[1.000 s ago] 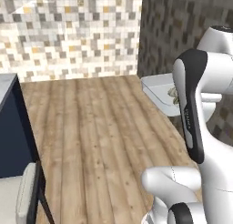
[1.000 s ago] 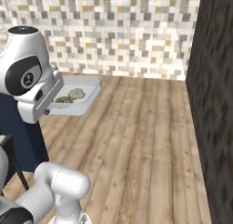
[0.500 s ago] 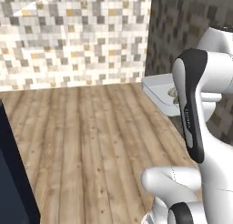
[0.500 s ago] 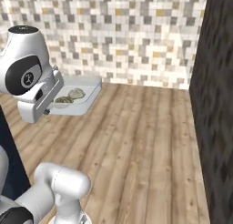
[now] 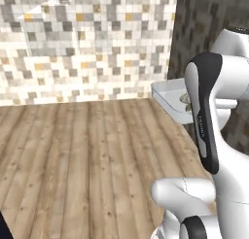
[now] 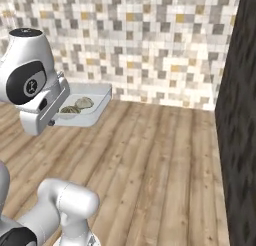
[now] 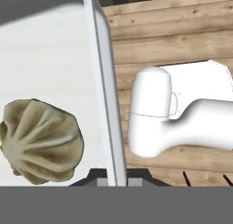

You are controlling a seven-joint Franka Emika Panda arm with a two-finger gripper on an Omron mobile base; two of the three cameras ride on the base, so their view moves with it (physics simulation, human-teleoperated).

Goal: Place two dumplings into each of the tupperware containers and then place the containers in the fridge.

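The fingers [image 7: 98, 178] show as dark tips at the bottom of the hand view, one either side of the container [image 7: 50, 59] wall, which rises straight up between them; they appear to be pinching that wall, though the contact itself is cut off at the lower edge. Left of the wall lies the pale floor of the container with one pleated beige dumpling [image 7: 42, 147] resting on it, close to the fingers. Right of the wall, wooden floor [image 7: 182, 41] planks show well below. In the right base view the gripper [image 6: 55, 117] is mostly hidden behind the arm's white wrist, and the container [image 6: 92, 110] sticks out from it to the right, held level in the air above the floor [image 6: 150, 170], with two dumplings [image 6: 80, 104] side by side inside, touching each other. In the left base view the container [image 5: 168, 99] juts out from behind the upright white forearm, and one dumpling [image 5: 185, 98] peeks past the arm's edge. Behind it stands a wall [image 5: 87, 43] of small grey, white and tan tiles; a dark speckled surface [image 6: 242, 115] rises at the right.
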